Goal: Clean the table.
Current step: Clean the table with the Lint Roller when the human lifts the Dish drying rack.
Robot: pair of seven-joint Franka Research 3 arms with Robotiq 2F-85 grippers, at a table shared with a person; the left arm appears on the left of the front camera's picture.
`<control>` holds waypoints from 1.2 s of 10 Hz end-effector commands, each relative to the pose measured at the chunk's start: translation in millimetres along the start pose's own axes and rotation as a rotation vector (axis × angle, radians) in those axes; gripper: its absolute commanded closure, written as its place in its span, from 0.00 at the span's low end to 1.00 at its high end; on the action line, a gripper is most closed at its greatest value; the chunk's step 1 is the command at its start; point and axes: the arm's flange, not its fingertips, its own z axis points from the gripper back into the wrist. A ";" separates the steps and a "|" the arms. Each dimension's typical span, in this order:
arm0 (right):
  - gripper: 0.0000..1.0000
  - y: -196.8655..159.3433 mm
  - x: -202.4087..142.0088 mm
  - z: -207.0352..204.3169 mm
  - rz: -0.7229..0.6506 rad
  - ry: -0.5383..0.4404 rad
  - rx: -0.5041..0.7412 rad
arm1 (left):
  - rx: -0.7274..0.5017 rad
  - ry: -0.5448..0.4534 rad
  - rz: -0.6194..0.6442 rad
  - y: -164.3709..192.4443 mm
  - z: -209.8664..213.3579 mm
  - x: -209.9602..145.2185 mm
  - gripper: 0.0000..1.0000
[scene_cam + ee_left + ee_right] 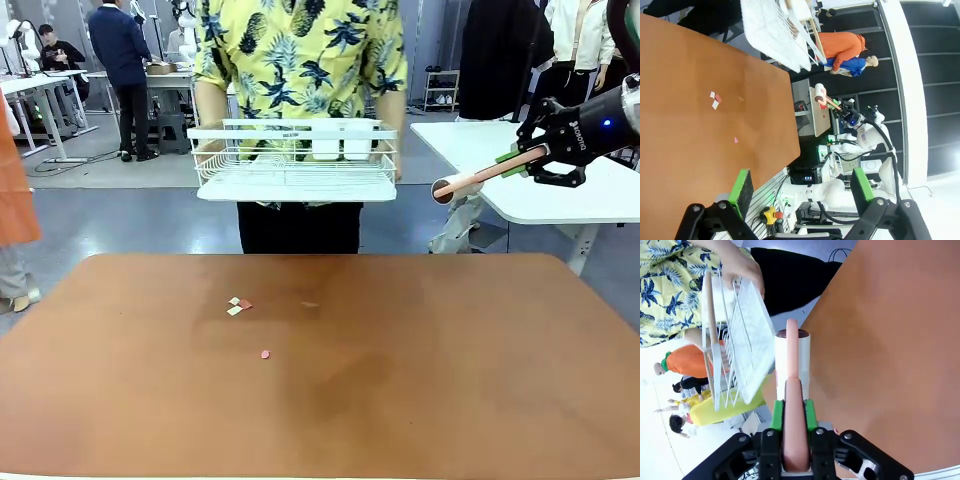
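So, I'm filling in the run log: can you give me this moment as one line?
right gripper shut on roller, aloft | left gripper open, empty | scraps on table | person holds rack

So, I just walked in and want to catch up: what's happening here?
The right gripper is shut on a pink-handled roller, raised in the air at the right. A person at the far side holds a white wire rack off the table. A few small scraps lie on it, not yet cleaned. The left gripper hangs open, holding nothing.
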 end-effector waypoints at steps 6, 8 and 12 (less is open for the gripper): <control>0.79 6.7 -27.9 -46.1 0.477 0.523 0.098 | -0.009 -0.004 -0.007 -2.7 2.2 -0.9 0.00; 0.79 -0.9 -52.0 -85.1 0.540 0.596 0.073 | -0.009 -0.004 -0.007 -2.7 2.2 -0.9 0.00; 0.79 -36.0 -89.2 -125.2 0.602 0.679 0.036 | -0.009 -0.004 -0.007 -2.7 2.2 -0.9 0.00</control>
